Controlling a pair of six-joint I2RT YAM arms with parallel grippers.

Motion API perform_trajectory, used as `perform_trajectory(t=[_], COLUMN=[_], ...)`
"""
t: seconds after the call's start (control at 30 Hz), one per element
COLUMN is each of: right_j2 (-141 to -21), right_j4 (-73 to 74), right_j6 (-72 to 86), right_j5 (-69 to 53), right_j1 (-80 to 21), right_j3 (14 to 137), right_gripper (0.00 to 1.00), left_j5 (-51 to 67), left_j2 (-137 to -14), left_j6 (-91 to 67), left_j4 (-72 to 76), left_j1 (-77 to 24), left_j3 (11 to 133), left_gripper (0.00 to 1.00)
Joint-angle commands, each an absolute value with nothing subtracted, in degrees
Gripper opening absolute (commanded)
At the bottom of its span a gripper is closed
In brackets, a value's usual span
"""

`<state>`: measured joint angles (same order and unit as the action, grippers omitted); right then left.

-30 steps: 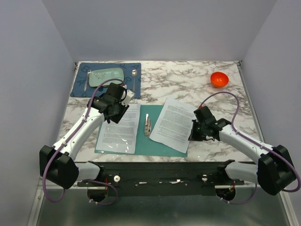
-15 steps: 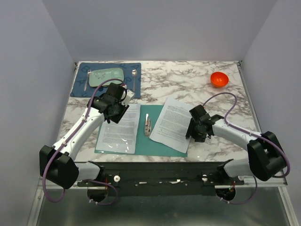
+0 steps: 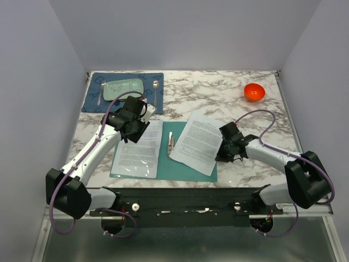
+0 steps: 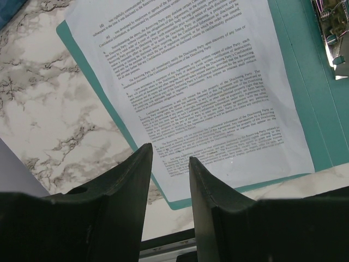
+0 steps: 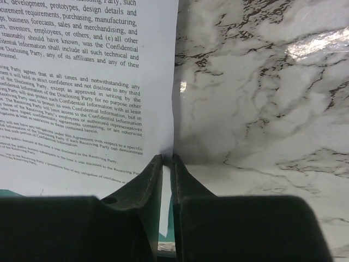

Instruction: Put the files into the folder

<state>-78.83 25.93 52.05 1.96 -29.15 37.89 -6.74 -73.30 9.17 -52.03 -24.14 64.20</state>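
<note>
Placemat (image 3: 90, 106), one, dark blue, lies at the far left corner of the marble bench (image 3: 218, 93). It carries one pale green plate (image 3: 124, 88) with one spoon (image 3: 156, 90) to its right.

Nearer lies one teal folder (image 3: 164, 165), opened flat, with two printed sheets on it. The left sheet (image 4: 202, 93) lies square on the folder's left half. The left jaws hang over its far end, slightly parted with nothing between them.

One metal clip (image 3: 171, 143) sits at the spine.

The right sheet (image 3: 197, 142) lies tilted over the right half, its far corner reaching onto the marble. The right jaws are closed on its right edge. Its text includes "Confidential Information", "Disclosing Party" and "Receiving Party".

One orange bowl (image 3: 254, 91) stands far right, well apart.
</note>
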Motion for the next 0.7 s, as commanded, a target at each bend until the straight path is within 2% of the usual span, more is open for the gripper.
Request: perform_trajectory(t=[0.0, 0.07, 0.37, 0.67], right_j2=[-76.7, -75.9, -73.0, -74.1], right_j4=[24.4, 24.4, 26.1, 36.1], right_j6=[53.7, 53.2, 46.2, 33.4], right_j5=[1.1, 0.9, 0.3, -1.2], right_j1=[-29.1, -29.1, -29.1, -29.2], right_j3=[35.9, 35.9, 36.9, 42.6], right_gripper=[0.09, 0.01, 0.01, 0.01], left_j5=[-6.8, -6.9, -7.3, -7.0], left_j2=[-72.7, -72.7, -72.2, -73.0], left_j6=[9.7, 9.7, 9.9, 9.5], left_j4=[-52.6, -52.6, -52.7, -52.6], left_j1=[-24.5, -24.5, -24.5, -24.5], left_j3=[64.2, 64.0, 63.5, 64.2], left_gripper=[0.47, 0.46, 0.46, 0.46])
